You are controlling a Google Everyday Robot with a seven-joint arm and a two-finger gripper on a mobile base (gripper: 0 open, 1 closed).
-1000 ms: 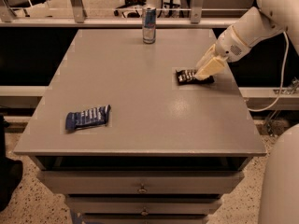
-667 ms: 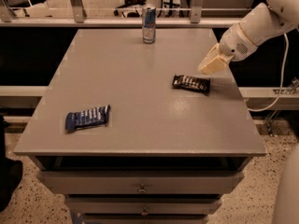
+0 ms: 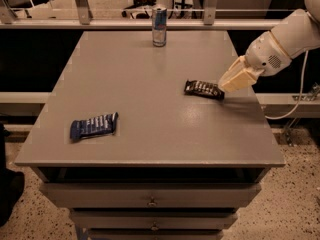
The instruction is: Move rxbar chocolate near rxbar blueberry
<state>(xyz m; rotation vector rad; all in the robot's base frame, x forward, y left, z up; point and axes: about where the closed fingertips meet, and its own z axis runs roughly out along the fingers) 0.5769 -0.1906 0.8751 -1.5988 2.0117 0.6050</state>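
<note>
- The end effector [image 3: 226, 86] hung low at the right side of the grey surface [image 3: 145, 79], its tip at the right end of the rxbar chocolate [image 3: 203, 89]; whether it was apart or together, I could not tell.
- The rxbar chocolate lay flat, right of the middle.
- The rxbar blueberry [image 3: 93, 126] lay flat near the left front corner, well apart from it.
- A blue-silver can [image 3: 159, 26] stood upright at the far edge.
</note>
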